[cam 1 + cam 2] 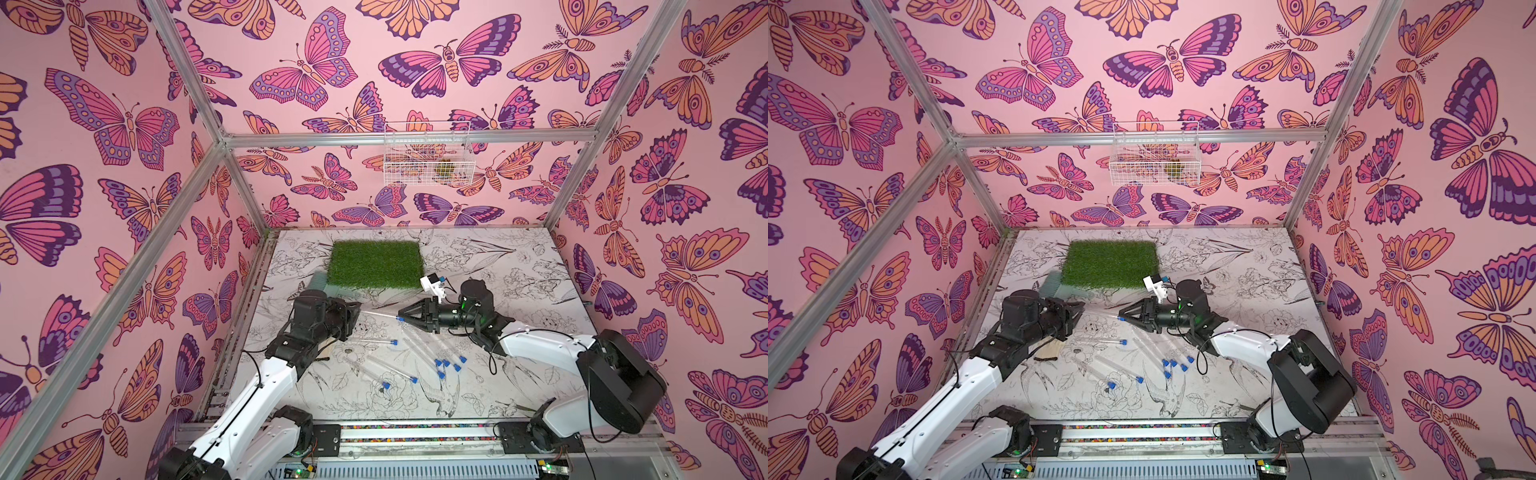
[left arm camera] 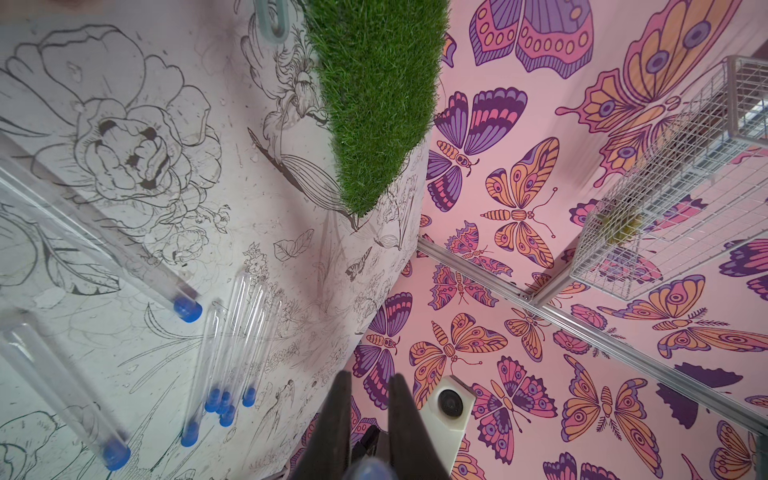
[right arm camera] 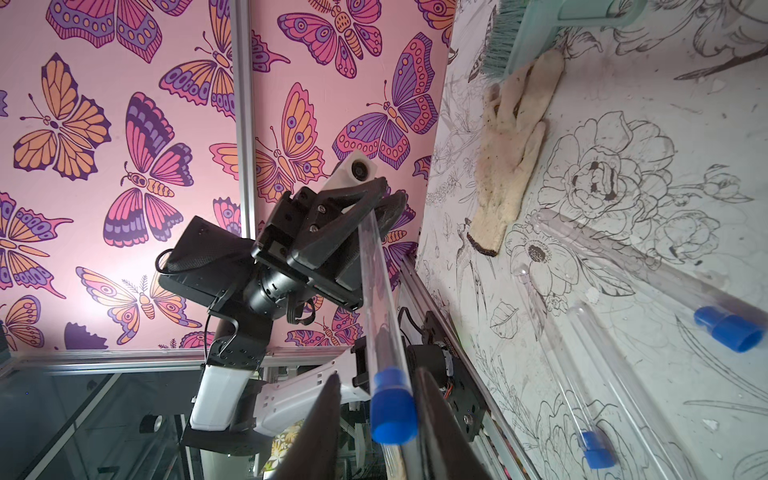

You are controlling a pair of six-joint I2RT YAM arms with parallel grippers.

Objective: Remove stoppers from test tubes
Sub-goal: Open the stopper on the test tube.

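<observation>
Stoppers (image 1: pixel 446 363) all look in place: left gripper (image 3: pixel 386 197) clamps one tube (image 3: pixel 376 291), right gripper (image 3: pixel 377 374) sits narrow around its stopper (image 3: pixel 392 409), not clamped, other tubes (image 1: pixel 419 349) waiting.

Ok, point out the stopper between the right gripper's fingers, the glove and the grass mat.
Stopper (image 3: pixel 394 411): right wrist view, middle of its blue side.
Glove (image 3: pixel 505 166): right wrist view, its palm.
Grass mat (image 1: pixel 374 264): a top view, its centre.

Tube (image 1: pixel 380 315) spans L end effector (image 1: pixel 360 310) to R end effector (image 1: pixel 399 314), blue stopper (image 1: pixel 400 319) at R; capped tubes (image 1: pixel 419 351) nearby.
</observation>
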